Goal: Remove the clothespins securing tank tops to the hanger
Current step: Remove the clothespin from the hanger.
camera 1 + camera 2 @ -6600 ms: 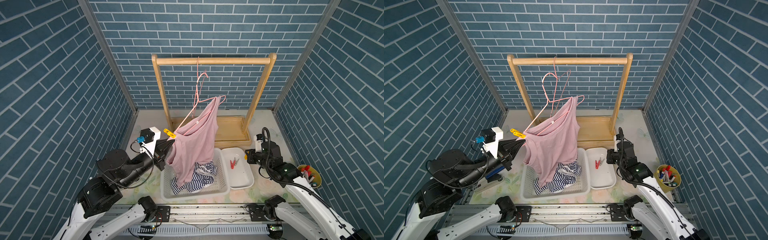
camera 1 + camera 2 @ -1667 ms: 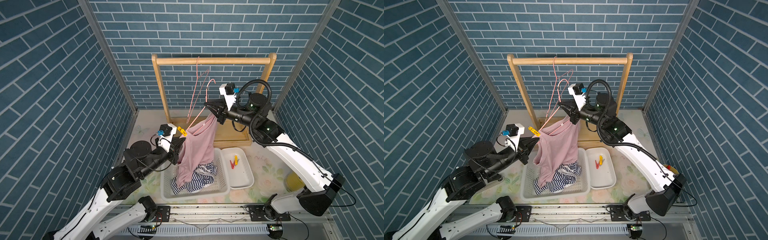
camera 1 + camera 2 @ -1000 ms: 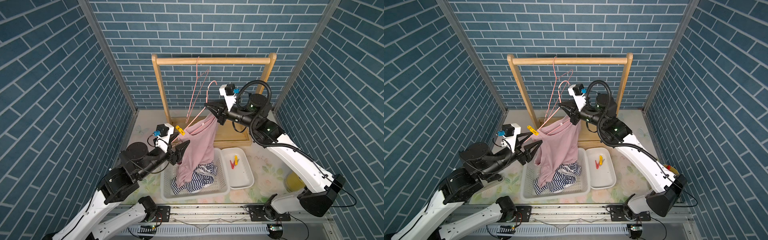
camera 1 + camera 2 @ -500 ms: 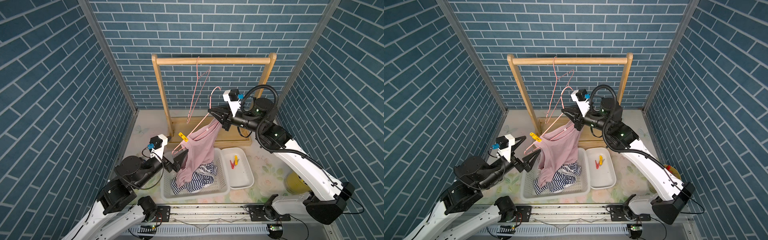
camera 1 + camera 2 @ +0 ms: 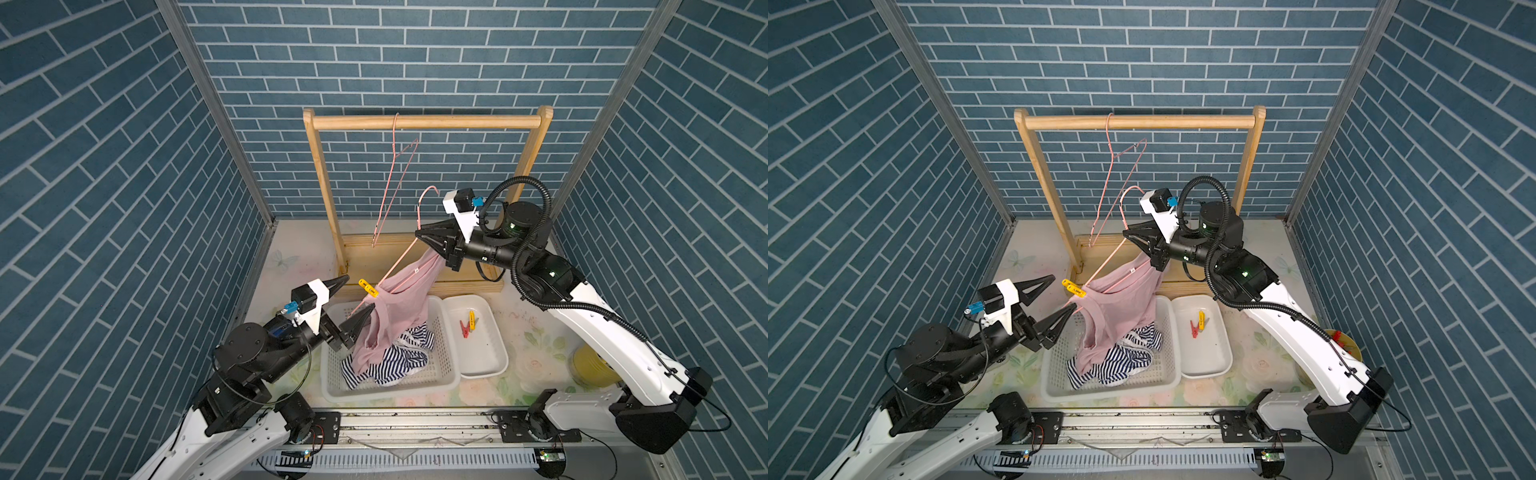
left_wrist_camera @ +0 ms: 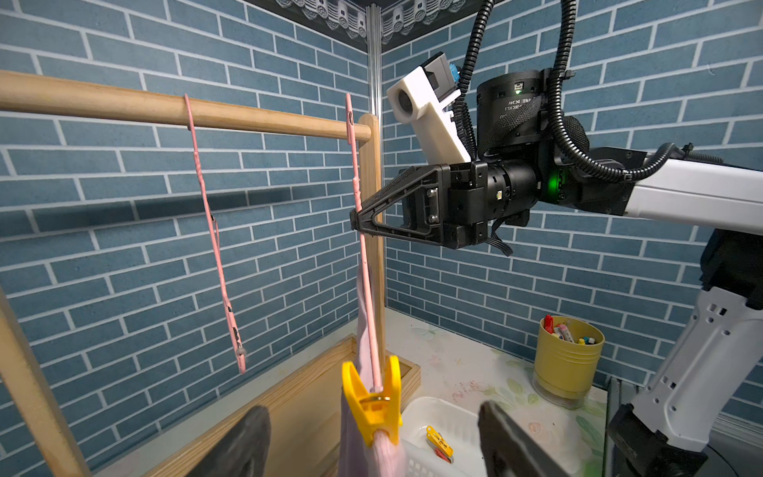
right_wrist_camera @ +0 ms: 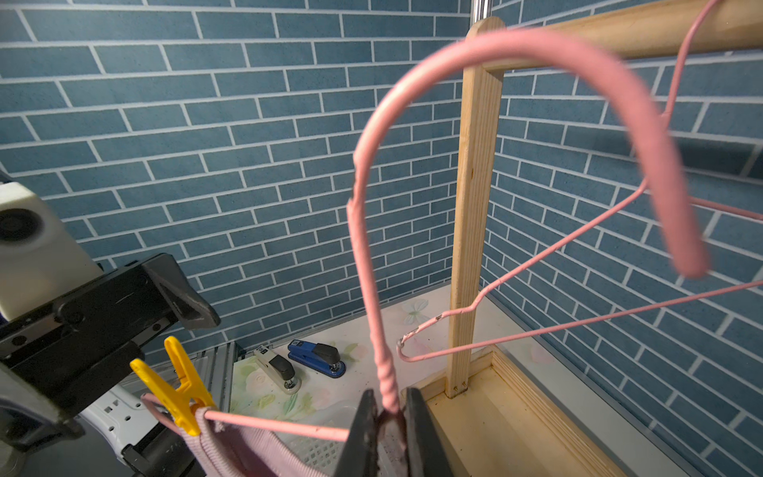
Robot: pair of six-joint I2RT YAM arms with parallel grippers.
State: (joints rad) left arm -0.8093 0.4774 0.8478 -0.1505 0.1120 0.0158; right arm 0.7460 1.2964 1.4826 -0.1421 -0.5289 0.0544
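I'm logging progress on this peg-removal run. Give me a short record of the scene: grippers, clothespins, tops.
right gripper: shut on neck of pink hanger, which is off the wooden rail
left gripper: open, fingers either side of clipped yellow clothespin, not touching
pink tank top: pinned to held hanger, hem in basket
striped tank top: loose in basket
tray: red clothespin, loose yellow clothespin
spare hanger: bare, on rail

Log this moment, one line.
right hand: shut on hanger | left hand: open near yellow clothespin | pink tank top: pinned, draping into basket
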